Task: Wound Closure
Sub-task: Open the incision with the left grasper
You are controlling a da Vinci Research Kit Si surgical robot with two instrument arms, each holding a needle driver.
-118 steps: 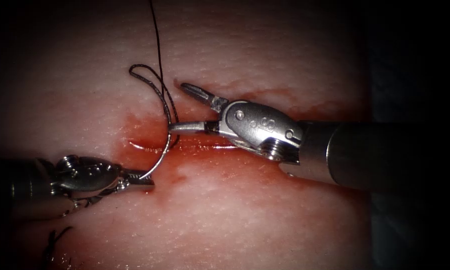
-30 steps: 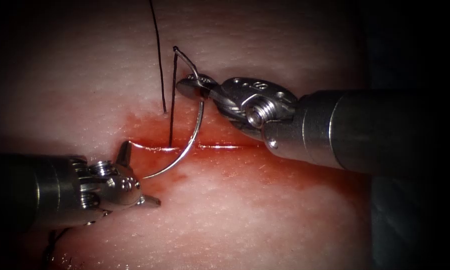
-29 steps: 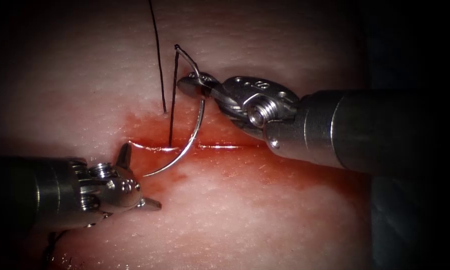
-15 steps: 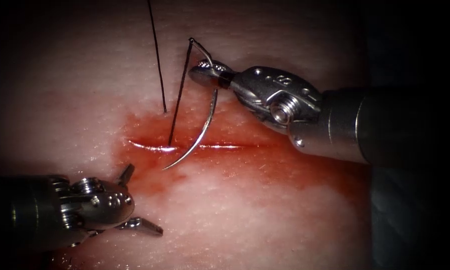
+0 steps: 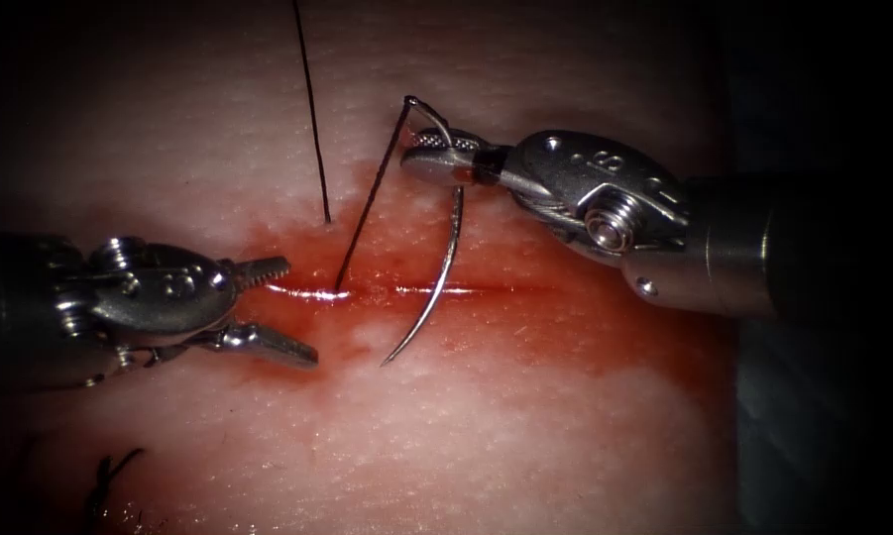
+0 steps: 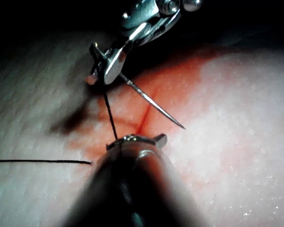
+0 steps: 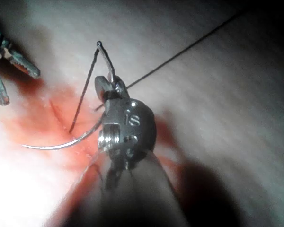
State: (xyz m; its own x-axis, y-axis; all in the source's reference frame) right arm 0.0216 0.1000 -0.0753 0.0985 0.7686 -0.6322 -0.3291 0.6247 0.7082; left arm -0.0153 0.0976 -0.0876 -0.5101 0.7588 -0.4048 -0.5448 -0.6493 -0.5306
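While the right tool (image 5: 428,151) clamps the curved needle (image 5: 436,287) near its thread end, the needle hangs free above the cut (image 5: 466,290), out of the tissue (image 5: 525,436). The left tool (image 5: 282,307) gapes wide, holding nothing, beside the thread (image 5: 367,213) entering the cut.

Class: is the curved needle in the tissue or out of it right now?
Out. The needle hangs free above the cut, tip bare, held near its thread end by the right pincer; the left pincer is open, empty.
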